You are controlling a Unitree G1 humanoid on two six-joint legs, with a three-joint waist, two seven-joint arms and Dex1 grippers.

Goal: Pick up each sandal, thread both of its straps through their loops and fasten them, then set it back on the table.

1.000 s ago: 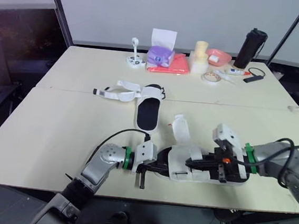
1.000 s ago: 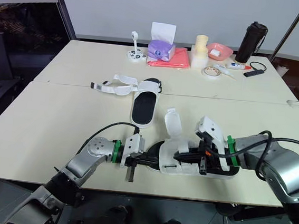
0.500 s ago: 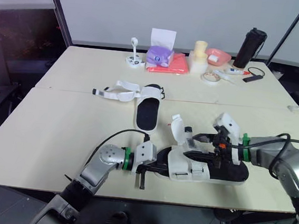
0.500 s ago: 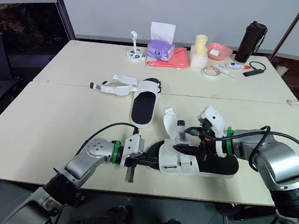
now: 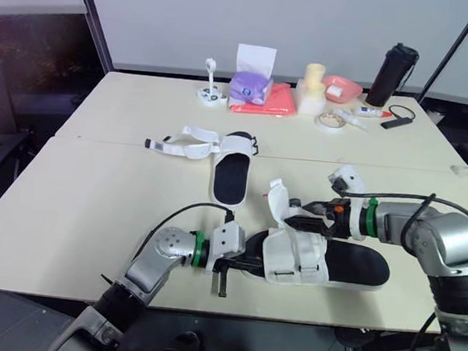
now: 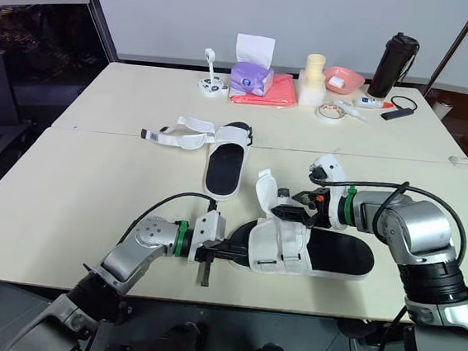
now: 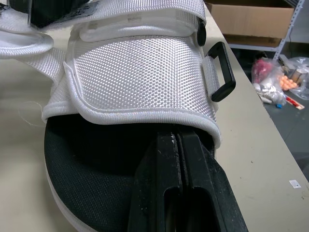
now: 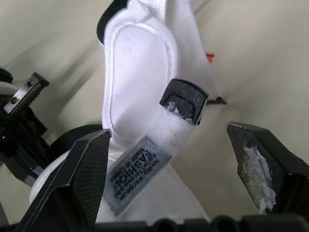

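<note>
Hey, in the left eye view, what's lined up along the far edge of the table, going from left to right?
White stand → purple tissue pack → cream stack → pink dish → black bottle.

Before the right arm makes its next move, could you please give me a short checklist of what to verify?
1. Left tool shut on the sole of the near sandal: ok.
2. Right tool open, straddling the raised strap: ok.
3. Raised strap threaded through a loop: ok, but its end stands free.
4. Black loop clear for threading: ok.
5. Far sandal fastened: not ok, its straps lie loose on the table.
6. Left grip firm enough: cannot tell.
</note>
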